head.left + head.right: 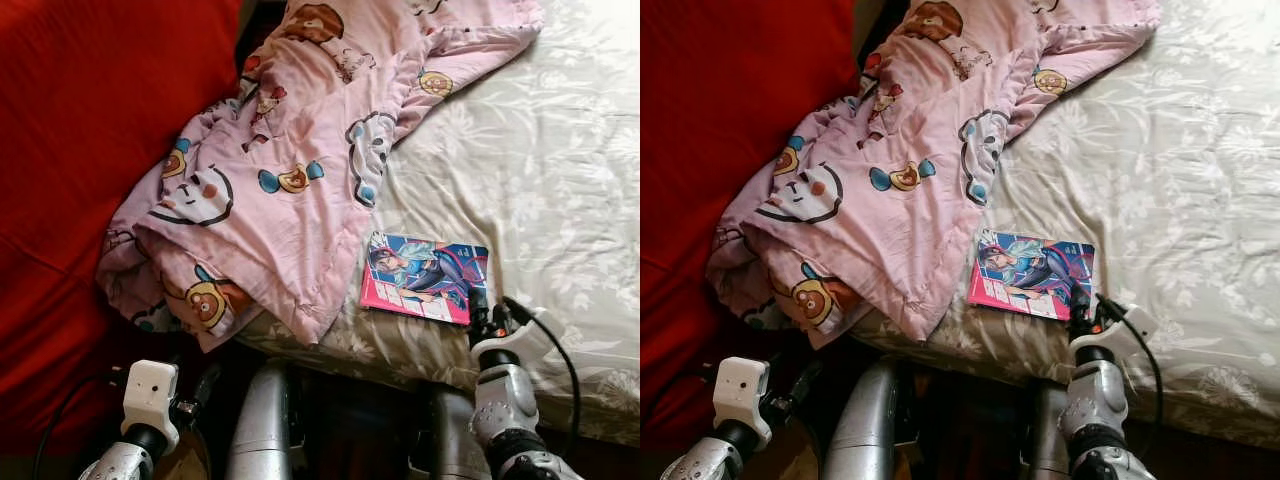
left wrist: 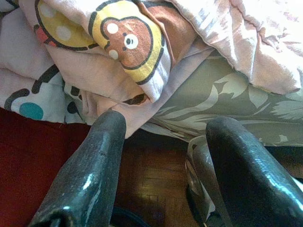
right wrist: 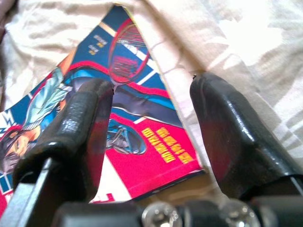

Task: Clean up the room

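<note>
Here, right pincer (image 3: pixel 151 118) (agape) astride comic book (image 1: pixel 425 277).

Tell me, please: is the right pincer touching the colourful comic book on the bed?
Cannot tell. In the right wrist view the open right pincer straddles the colourful comic book's corner, one finger overlapping the cover; no gap or contact shows plainly.

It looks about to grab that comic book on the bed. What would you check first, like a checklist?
1. Right gripper at the colourful glossy comic book: ok, at its near right corner.
2. Fingers open: ok, a gap shows, one over the cover, one over the sheet.
3. Book already gripped: not ok, not yet.
4. Book free of the pink cartoon-print blanket: ok, beside it.
5. Book lying flat on the cream floral bedsheet: ok.
6. Left gripper out of the way: ok, low by the bed edge, open.
</note>
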Robot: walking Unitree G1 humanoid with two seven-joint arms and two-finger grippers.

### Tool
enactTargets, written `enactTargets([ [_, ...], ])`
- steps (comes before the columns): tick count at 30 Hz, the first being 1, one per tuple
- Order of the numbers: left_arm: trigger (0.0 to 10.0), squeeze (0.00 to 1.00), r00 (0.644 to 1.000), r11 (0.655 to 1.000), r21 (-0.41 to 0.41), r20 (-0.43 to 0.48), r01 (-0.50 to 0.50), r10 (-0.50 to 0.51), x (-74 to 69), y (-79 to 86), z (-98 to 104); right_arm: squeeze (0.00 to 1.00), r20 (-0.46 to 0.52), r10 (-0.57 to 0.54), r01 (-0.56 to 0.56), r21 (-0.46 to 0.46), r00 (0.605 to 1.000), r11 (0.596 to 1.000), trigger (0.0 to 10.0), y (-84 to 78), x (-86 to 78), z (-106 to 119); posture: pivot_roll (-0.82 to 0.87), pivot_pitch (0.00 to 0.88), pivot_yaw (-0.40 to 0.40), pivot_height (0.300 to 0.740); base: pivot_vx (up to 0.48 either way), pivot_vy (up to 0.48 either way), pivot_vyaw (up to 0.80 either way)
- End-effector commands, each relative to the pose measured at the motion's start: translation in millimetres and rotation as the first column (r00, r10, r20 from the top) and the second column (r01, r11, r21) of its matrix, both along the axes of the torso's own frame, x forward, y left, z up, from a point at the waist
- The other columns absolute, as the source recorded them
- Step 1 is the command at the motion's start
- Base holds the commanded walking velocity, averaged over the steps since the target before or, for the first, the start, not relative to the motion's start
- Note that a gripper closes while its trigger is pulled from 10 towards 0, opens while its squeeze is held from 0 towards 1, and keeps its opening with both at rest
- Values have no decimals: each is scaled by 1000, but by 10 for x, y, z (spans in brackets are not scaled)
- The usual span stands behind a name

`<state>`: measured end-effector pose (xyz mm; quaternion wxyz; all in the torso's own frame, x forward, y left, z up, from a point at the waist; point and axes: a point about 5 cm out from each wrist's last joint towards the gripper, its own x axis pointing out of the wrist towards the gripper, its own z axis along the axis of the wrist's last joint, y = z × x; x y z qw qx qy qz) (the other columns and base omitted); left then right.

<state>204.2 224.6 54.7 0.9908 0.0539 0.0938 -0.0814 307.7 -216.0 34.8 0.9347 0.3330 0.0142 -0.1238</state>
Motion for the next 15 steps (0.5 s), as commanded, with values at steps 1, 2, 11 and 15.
enactTargets([
  [1,10000,0,998,999,32,-52,-23,25,-105,90,-60,0,-51,6,-4,41,999,999,10000,37,-76,-126,242,361,128,605,0,0,0],
  [2,10000,0,998,999,33,-53,-24,26,-108,91,-56,0,-50,12,-10,52,999,999,10000,37,-70,-125,242,361,128,605,0,0,0],
  [11,10000,0,998,999,43,-61,-20,23,-174,84,-13,0,-57,41,-31,168,998,985,10000,21,-119,-208,259,380,133,605,0,0,0],
  [15,10000,0,998,999,46,-66,-12,15,-221,67,3,0,-28,79,-66,307,996,949,10000,65,-167,-279,269,392,139,605,0,0,0],
])
